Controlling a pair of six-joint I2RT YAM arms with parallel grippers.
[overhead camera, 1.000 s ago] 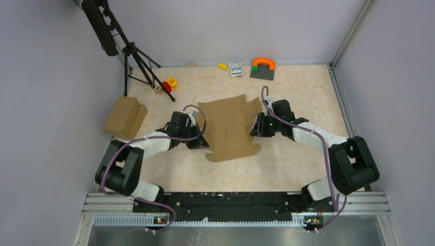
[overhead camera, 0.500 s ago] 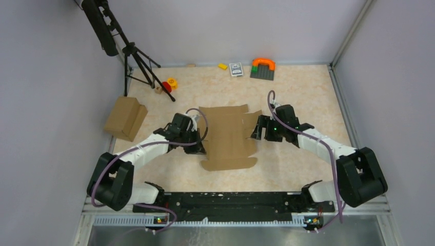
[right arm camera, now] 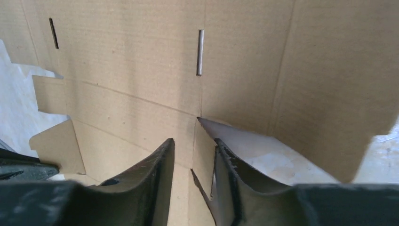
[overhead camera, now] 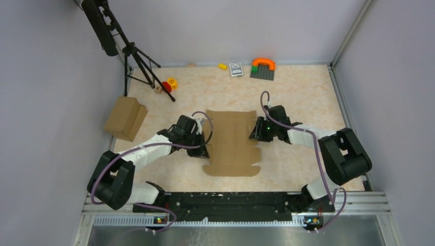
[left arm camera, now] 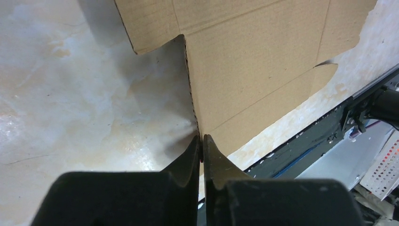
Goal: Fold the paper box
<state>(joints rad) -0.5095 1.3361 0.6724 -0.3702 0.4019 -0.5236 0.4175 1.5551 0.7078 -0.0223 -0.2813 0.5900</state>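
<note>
The paper box (overhead camera: 231, 143), an unfolded brown cardboard sheet with many flaps, now lies flat and square in the middle of the table (overhead camera: 308, 92) between the two arms; a second ago it sat skewed, with its right flap raised, so it has been turned straight and let down; I take that as lining up rather than folding, since no panel stands up yet and the task looks barely started.

The left gripper (overhead camera: 204, 149) is at the sheet's left edge, and its wrist view shows the fingers pressed together right on that cut edge, seemingly pinching the cardboard; the right gripper (overhead camera: 255, 132) has come down a little at the right edge, and its jaws stand partly apart over a slit beside a slightly lifted flap, clamping nothing that I can make out.

Around it, the bulkier brown carton (overhead camera: 125, 118) sits well apart on the left; the tripod (overhead camera: 137, 56) stands in the far left corner with small red and yellow toys (overhead camera: 169, 83) at its foot; a yellow brick (overhead camera: 222, 66), a card pack (overhead camera: 236, 69) and an orange arch on a grey baseplate (overhead camera: 262, 67) line the far wall; none of these is near the sheet; the likelier hindrance, to my eye, is each arm crowding the very flaps it must raise.
</note>
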